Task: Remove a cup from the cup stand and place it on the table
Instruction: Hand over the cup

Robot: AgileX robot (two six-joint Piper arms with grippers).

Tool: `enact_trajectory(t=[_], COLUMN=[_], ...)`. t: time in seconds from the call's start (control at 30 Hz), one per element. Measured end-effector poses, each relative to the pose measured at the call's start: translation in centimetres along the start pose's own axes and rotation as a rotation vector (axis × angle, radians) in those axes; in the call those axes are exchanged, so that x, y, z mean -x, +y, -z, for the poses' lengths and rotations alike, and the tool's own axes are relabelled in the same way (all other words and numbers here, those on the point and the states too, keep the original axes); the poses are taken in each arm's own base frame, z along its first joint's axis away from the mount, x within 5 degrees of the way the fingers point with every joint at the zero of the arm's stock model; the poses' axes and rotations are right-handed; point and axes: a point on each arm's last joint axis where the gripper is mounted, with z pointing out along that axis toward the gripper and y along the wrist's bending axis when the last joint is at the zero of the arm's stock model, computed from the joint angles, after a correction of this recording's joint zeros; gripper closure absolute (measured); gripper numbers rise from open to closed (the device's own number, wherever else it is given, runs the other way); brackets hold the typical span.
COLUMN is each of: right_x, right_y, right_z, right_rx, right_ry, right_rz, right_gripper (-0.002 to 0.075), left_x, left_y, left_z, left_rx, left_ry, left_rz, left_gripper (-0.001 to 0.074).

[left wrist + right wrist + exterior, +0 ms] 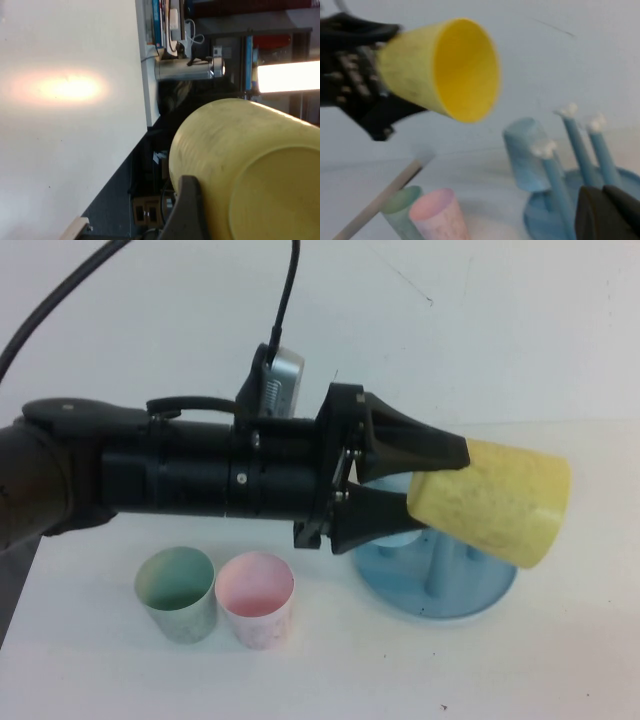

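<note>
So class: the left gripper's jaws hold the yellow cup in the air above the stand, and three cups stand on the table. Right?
Not quite. The high view shows two cups on the table, green cup and pink cup. The left gripper does hold the yellow cup over the stand.

The big white desk [520, 330] has a round blue cup stand [470, 595] on it. A green cup [177, 592] and a pink cup [256, 598] stand side by side, touching.

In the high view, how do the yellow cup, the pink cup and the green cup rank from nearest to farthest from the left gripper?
1. Yellow cup, held in the left gripper, above the cup stand.
2. Pink cup, on the table below the arm.
3. Green cup, left of the pink one.
</note>
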Motion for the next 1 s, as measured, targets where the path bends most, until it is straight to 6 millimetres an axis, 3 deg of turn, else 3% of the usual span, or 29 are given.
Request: enact_trajectory(t=[0.1, 0.2, 0.3, 0.43, 0.53, 0.8, 1.0], right_x=[0.4, 0.4, 0.4, 1.1, 2.2, 3.3, 5.2], right_y=[1.2, 1.8, 2.3, 2.7, 3.0, 3.3, 3.3], right_z=[0.1, 0.1, -0.1, -0.7, -1.4, -3.9, -6.4], right_rx=[0.125, 0.187, 0.249, 0.288, 0.305, 0.418, 0.486], right_ry=[-0.058, -0.071, -0.041, 0.004, 0.028, 0.155, 0.201], right_rz=[0.238, 0.346, 0.409, 0.456, 0.477, 0.472, 0.454], right_gripper=[0.0727, 0.0693, 0.0594, 0.0398, 0.0321, 0.0289, 0.0289], left_x=[-0.4, -0.5, -0.6, -0.7, -0.8, -0.9, -1.0], left_y=[0.1, 0.0, -0.1, -0.1, -0.2, -0.2, -0.3], left_z=[0.0, 0.0, -0.1, -0.1, -0.1, -0.1, -0.1], left_rx=[-0.023, -0.04, -0.043, -0.048, -0.051, -0.057, -0.061], left_ry=[0.029, 0.043, 0.049, 0.061, 0.068, 0.078, 0.085], left_rz=[0.012, 0.027, 0.039, 0.06, 0.069, 0.072, 0.072], left_gripper=[0.02, 0.02, 0.02, 0.02, 0.02, 0.02, 0.02])
